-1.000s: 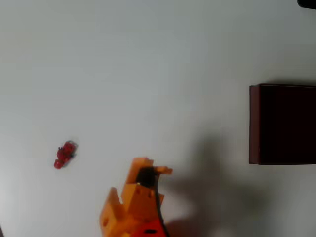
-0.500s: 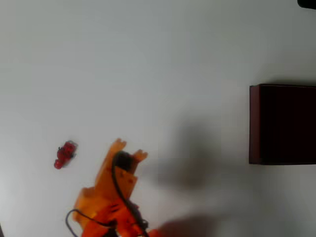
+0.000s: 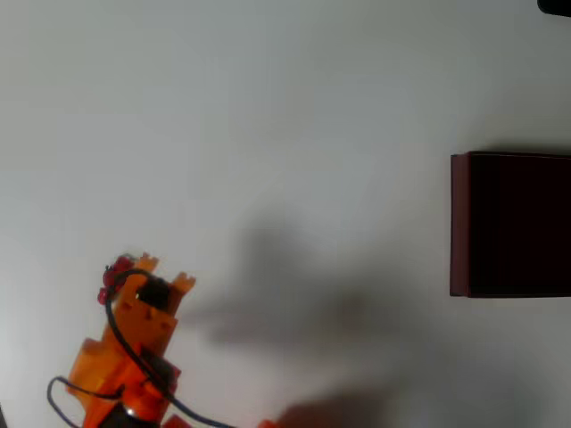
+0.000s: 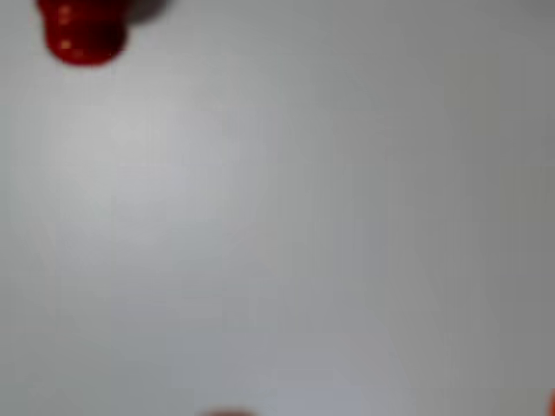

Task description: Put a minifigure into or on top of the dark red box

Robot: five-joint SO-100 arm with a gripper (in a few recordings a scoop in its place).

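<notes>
Gripper swings across to the minifigure

Desk (image 3: 268, 107) first: a plain pale surface in the overhead view, with the arm's shadow spread across its middle. The dark red box (image 3: 459, 223) sits at the desk's right edge, partly cut off by the frame, its dark interior holding nothing that can be made out. It has not moved over the last second.

What changed is the arm. A second ago the orange gripper (image 3: 162, 272) was near the middle of the desk's bottom edge; it has since swept left and now sits toward the bottom-left corner, its tips right beside the minifigure (image 3: 113, 272), partly covering it from above. The fingers appear slightly apart with nothing between them, though how wide they stand cannot be told for sure.

In the blurred wrist view the minifigure (image 4: 82, 30) lies at the top-left corner, off the gripper's centre line.

The reach looks nearly complete; judging by this, the gripper needs to centre on the figure before closing. The box is well apart, across the desk.
</notes>
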